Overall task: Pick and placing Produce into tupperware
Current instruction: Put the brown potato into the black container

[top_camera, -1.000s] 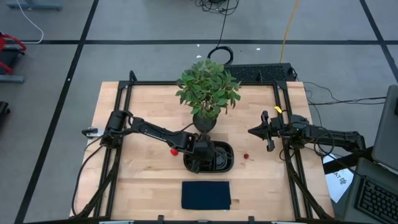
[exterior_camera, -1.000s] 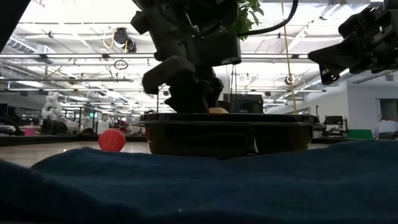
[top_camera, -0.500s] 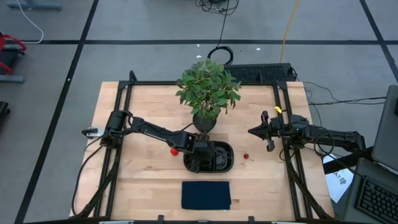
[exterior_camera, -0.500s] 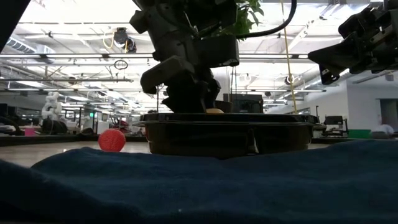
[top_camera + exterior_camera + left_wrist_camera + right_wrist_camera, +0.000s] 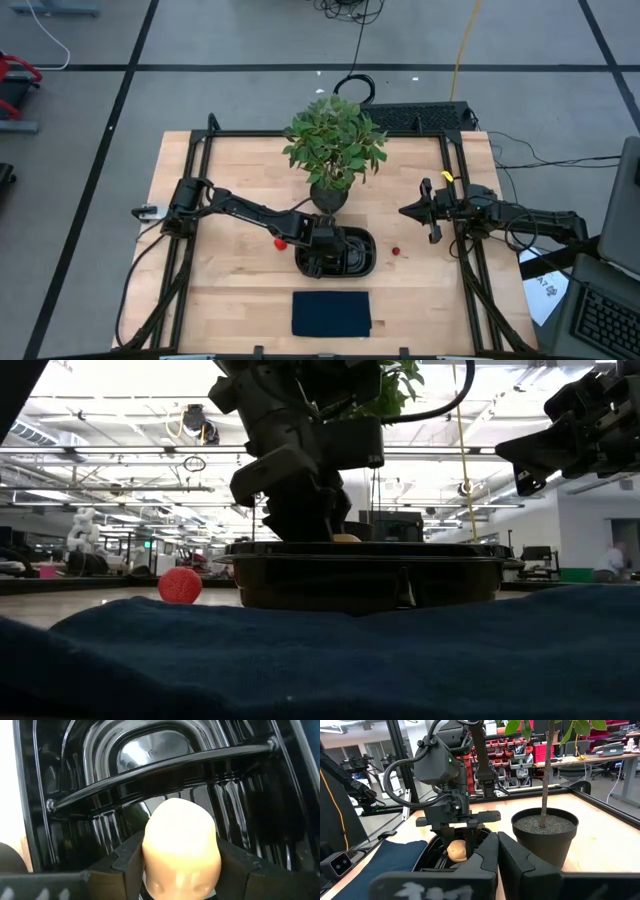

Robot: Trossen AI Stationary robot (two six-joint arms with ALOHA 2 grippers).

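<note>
The left gripper [image 5: 181, 870] is pinching the round yellow-orange piece [image 5: 181, 850] between partly closed fingers, hanging low inside the black tupperware [image 5: 360, 262], probably so it drops without rolling. The left wrist view is showing the ribbed floor and divider, which the low view is hiding behind the rim. The strawberry-like piece [image 5: 180, 585] and dark berry [image 5: 396, 252] are lying outside. The right gripper [image 5: 404, 212] is waiting shut beside the potted plant [image 5: 333, 150]

Yellow-orange piece [image 5: 181, 847] hangs over the black tupperware [image 5: 358, 262]; strawberry [image 5: 280, 242] and berry [image 5: 396, 252] lie outside.
</note>
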